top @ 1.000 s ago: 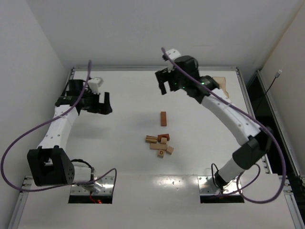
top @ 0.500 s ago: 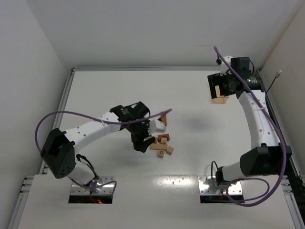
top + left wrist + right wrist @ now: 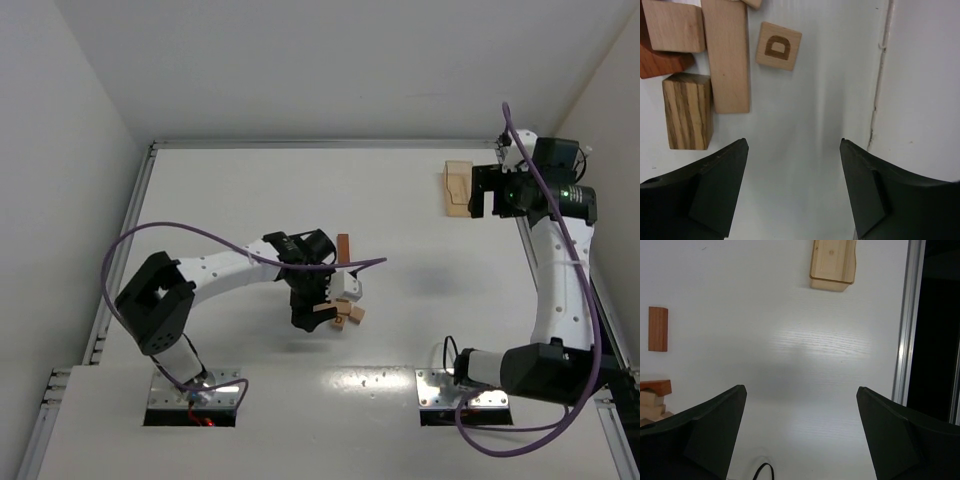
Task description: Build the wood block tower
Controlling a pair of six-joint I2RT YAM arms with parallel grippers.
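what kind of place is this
Probably a robotics lab test cell: a white table walled by plain white panels, two white robot arms bolted to its near edge, and small tan and reddish-brown wooden blocks.

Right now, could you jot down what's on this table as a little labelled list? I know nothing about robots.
Wooden pieces: small tan and reddish-brown wood blocks clustered mid-table, not yet stacked
Lettered piece: tan wooden cube marked D, lying beside a long tan wooden bar
Stray piece: reddish-brown wooden bar, apart from the cluster
Left jaws: open, empty, over the white table next to the cluster
Right jaws: open, empty, near the pale tan tray at the far right
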